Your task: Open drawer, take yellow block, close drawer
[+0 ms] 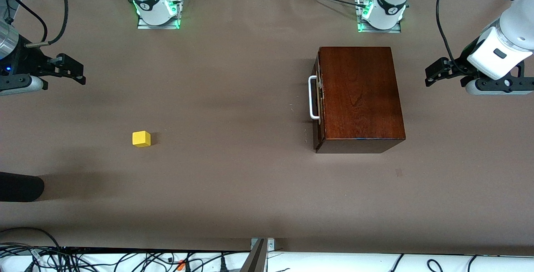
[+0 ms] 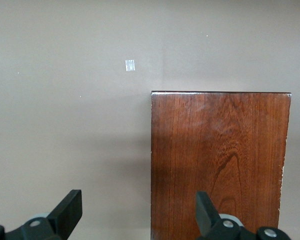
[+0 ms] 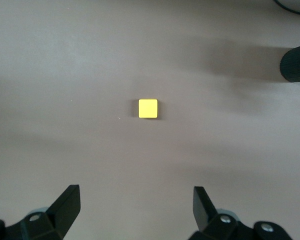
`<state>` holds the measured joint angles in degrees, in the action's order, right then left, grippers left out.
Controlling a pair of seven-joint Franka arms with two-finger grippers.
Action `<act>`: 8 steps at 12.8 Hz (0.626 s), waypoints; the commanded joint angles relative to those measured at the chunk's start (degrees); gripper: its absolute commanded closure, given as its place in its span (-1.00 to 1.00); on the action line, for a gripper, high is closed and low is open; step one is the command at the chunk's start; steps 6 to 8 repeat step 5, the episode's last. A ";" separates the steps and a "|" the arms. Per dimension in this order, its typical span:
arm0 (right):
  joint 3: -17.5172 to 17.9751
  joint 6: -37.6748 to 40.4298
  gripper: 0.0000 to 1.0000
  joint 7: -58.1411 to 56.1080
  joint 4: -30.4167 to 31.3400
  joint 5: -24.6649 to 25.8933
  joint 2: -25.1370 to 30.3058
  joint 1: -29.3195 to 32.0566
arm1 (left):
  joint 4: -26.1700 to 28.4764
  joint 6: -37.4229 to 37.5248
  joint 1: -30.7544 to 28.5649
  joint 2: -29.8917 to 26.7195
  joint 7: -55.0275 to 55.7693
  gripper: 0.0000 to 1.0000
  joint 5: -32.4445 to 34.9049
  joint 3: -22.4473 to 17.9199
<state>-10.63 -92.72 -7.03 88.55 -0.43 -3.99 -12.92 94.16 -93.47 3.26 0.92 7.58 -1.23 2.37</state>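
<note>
item one: we recorded a glossy mahogany-coloured wooden box [image 1: 361, 96] toward the left arm's end of the brown table [image 1: 233, 188], closer to the edge where the bases stood than to the camera edge. its drawer [image 1: 318, 96], dark reddish-brown front with a white u-shaped bar handle [image 1: 312, 97], sat flush in the box, facing the right arm's end; we judged it shut.

item two: we recorded a small bright yellow cube, the yellow block [image 1: 141, 139], lying on the bare table toward the right arm's end, well apart from the box and nearer the camera edge than the box's middle.

item three: the left gripper [image 1: 434, 76] hung high over the table top just beside the box, fingers spread, holding nothing. the left wrist view showed the box top [image 2: 220, 160] below it.

item four: the right gripper [image 1: 71, 71] hung high over the table top toward the opposite end, fingers spread and empty, the block [image 3: 148, 108] in its wrist view.

progress, as we judged it: the block was out and the drawer closed, so the task looked finished, or else the drawer step was not yet begun.
</note>
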 commanded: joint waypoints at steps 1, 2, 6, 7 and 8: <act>0.26 -0.80 -1.00 0.61 -1.27 0.08 -0.49 0.27 | 1.99 -0.92 -0.53 -2.06 -0.20 -1.00 0.18 0.61; 0.26 -0.80 -1.00 0.53 -1.27 0.08 -0.49 0.35 | 1.99 -0.84 -0.62 -2.06 -0.20 -1.00 0.18 0.61; 0.26 -0.98 -1.00 0.52 -1.27 0.08 -0.58 0.35 | 1.99 -0.40 -0.62 -2.06 -0.20 -1.00 0.18 0.61; 0.26 -0.98 -1.00 0.52 -1.27 0.08 -0.58 0.35 | 1.99 -0.40 -0.62 -2.06 -0.20 -1.00 0.18 0.61; 0.26 -0.98 -1.00 0.52 -1.27 0.08 -0.58 0.35 | 1.99 -0.40 -0.62 -2.06 -0.20 -1.00 0.18 0.61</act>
